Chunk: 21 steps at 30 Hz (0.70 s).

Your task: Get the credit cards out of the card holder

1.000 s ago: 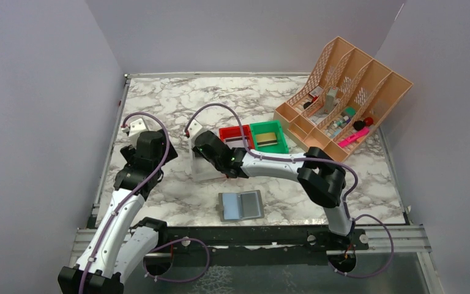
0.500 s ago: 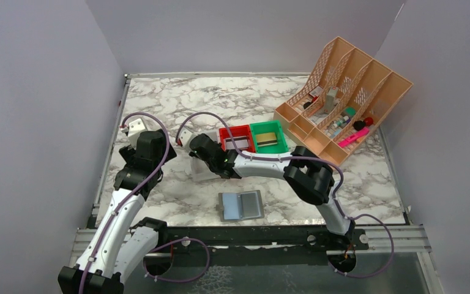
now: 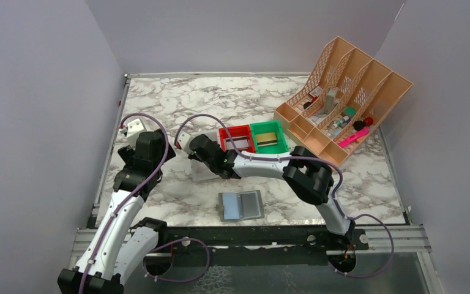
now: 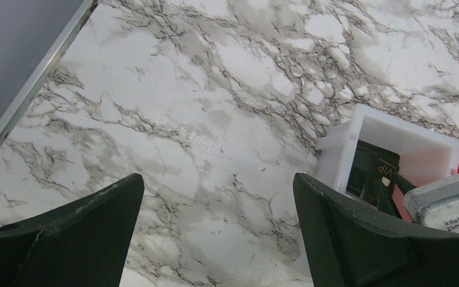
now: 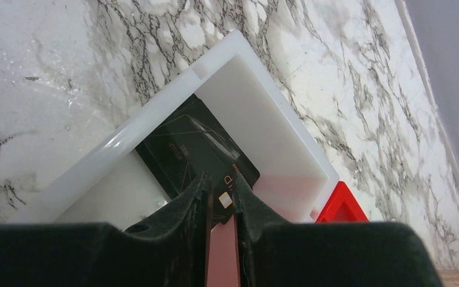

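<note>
From above, the card holder [image 3: 241, 206] lies spread open and flat by the middle of the desk's [image 3: 177, 101] near edge, pale blue panel left, grey panel right, nothing touching it. Whether cards sit in its pockets I can't tell from here. The right arm [image 3: 263, 164] stretches across to the white bin [image 3: 203, 174] left of the desk's centre, right beside the red bin [image 3: 235, 131]. Left wrist view now: the left fingers [image 4: 218, 197] stand wide apart over bare marble, holding nothing, and beyond them a black credit card [image 4: 372, 170] leans inside that white bin. Over to the right wrist: the right fingers [image 5: 221, 192] are parted just a sliver, the card's chip end sitting in the gap, the rest resting in the bin. It looks more like a letting-go than a pinch, though contact I can't call. Any card left in the holder should be light, stiff and slick. It is best pinched across its faces at an exposed short edge and slid out along the pocket. The light holder will likely want pinning by the other fingers so it doesn't drag along.
</note>
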Motion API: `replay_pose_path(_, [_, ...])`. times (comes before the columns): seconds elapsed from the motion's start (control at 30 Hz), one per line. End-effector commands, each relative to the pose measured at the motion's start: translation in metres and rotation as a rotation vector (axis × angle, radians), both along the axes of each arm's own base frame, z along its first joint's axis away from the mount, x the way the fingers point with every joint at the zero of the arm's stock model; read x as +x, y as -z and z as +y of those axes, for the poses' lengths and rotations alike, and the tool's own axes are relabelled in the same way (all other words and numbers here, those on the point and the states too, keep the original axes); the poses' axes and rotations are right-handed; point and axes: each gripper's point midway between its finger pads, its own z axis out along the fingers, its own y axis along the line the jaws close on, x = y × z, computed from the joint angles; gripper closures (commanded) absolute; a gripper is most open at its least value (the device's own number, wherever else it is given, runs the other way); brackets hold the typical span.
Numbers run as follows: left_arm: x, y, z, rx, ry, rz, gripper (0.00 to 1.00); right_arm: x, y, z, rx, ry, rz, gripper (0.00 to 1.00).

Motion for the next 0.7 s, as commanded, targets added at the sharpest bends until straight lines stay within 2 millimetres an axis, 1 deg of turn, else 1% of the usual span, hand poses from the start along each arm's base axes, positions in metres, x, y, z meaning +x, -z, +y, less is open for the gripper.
replay_pose_path(0.0, [0.001,-0.009,0.005,0.003,-0.028,-0.033,0.01,0.000,-0.002,0.005,0.006,-0.020,0.016,0.76])
replay_pose_path(0.17, [0.001,-0.009,0.004,-0.001,-0.021,-0.032,0.01,0.000,-0.006,0.001,0.029,0.012,0.035,0.76])
replay_pose_path(0.2, [0.001,-0.009,0.003,-0.002,-0.019,-0.032,0.01,-0.004,-0.008,0.003,0.064,0.019,0.076,0.76])
replay_pose_path(0.23, [0.001,-0.009,0.003,-0.003,-0.018,-0.032,0.01,-0.007,-0.010,0.004,0.103,0.021,0.132,0.78])
replay_pose_path(0.33, [0.001,-0.009,0.003,-0.002,-0.019,-0.031,0.01,-0.022,-0.017,0.007,0.253,0.041,0.346,0.90])
replay_pose_path(0.43, [0.001,-0.009,0.003,-0.002,-0.018,-0.031,0.01,-0.037,-0.018,0.012,0.357,0.036,0.526,0.97])
replay_pose_path(0.5, [0.001,-0.009,0.003,-0.003,-0.017,-0.033,0.01,-0.042,-0.012,0.013,0.370,0.061,0.585,0.98])
replay_pose_path(0.67, [0.001,-0.009,0.002,-0.005,-0.013,-0.032,0.01,-0.037,0.017,0.009,0.305,0.170,0.634,0.99])
